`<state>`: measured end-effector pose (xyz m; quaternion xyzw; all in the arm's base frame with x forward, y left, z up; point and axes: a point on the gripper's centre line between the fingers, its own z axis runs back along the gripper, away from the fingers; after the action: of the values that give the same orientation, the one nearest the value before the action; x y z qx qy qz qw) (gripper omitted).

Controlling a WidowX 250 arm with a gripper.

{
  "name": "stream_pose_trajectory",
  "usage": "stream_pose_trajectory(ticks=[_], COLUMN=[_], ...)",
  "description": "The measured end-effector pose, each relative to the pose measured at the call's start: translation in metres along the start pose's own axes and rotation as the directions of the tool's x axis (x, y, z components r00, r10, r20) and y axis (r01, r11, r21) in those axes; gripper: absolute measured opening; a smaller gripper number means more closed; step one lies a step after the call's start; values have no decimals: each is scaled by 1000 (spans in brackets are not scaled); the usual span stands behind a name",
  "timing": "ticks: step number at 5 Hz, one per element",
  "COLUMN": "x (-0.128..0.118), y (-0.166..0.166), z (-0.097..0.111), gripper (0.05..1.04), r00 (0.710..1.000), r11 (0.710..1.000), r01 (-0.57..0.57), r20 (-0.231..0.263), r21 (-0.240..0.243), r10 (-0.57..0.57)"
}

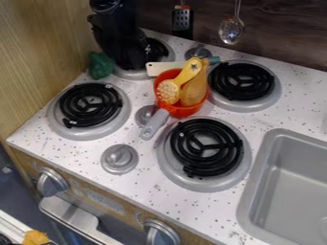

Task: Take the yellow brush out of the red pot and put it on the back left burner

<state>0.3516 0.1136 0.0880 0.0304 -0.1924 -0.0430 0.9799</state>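
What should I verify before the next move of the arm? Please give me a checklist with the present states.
1. Gripper away from the pot: ok, it is at the back left burner.
2. Gripper not touching the green thing: cannot tell, they are very close.
3. Gripper empty: cannot tell.
4. Pot upright: ok.
5. Pot empty: not ok, brush and toy drumstick are inside.
6. Handle uncovered: ok.

Pot (185,111) amid four burners (205,147) on the counter (156,198) — handle (154,125) toward the front left. Brush (187,74) and toy drumstick (194,91) in it. Sink (260,179) right of the nearest burner. Small object (100,65) at left rear, beside the side wall (41,52) — hanging utensils (182,20) behind the stovetop.
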Motion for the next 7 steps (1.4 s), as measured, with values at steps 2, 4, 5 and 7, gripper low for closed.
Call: stream_pose_trajectory(ticks=[2, 4, 5, 7], x=[-5, 17, 20, 12], y=[-17, -49, -61, -68], z=[-10, -4, -2, -18], gripper=[998, 998, 998, 998], r00=[998, 999, 995, 932], r11=[1000, 998, 991, 905], r01=[-10, 22, 92, 354], r20=[-60, -45, -33, 9], r21=[-25, -52, -102, -234], r10=[9, -24, -95, -362])
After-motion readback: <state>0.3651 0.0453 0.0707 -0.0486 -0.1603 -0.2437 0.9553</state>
